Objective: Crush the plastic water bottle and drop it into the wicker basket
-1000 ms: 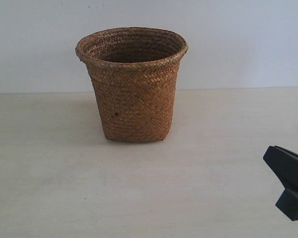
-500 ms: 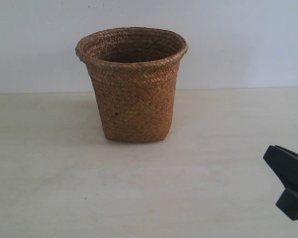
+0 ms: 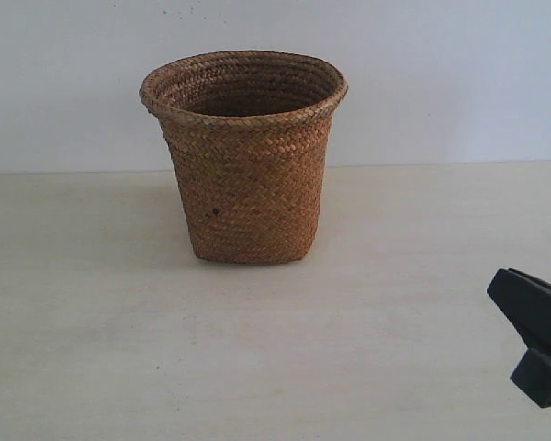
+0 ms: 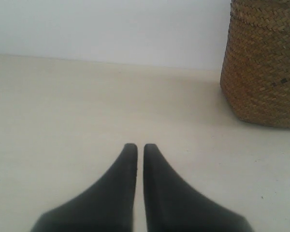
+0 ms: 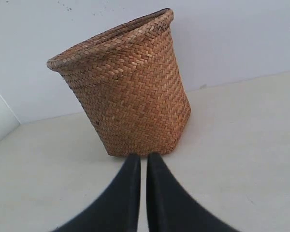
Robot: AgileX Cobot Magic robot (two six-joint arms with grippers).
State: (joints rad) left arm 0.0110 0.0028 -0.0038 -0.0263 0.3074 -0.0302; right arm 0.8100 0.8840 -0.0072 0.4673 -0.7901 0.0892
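Starting at the left: showing the left gripper [image 4: 136,147] low over the pale bench [image 4: 63,106], jaws drawn together with only a thin slit between the dark tips, clamped on nothing. Catching part of the wicker basket [image 4: 263,67] beyond those tips and off to one side, well apart from them. Finding, in the exterior view, the wicker basket upright on the bench a little left of centre, in the upper half of the frame, rim flared, base squarish, a small dark spot low on its left face, white wall [image 3: 441,83] behind. Seeing part of its inside below the rim from this angle. Placing the right gripper [image 3: 533,349] at the lower right edge of that frame, cut off by the border, well apart from the basket. Showing, through the right wrist camera, its jaws likewise together, gripping nothing, tips aimed at the foot of the basket.
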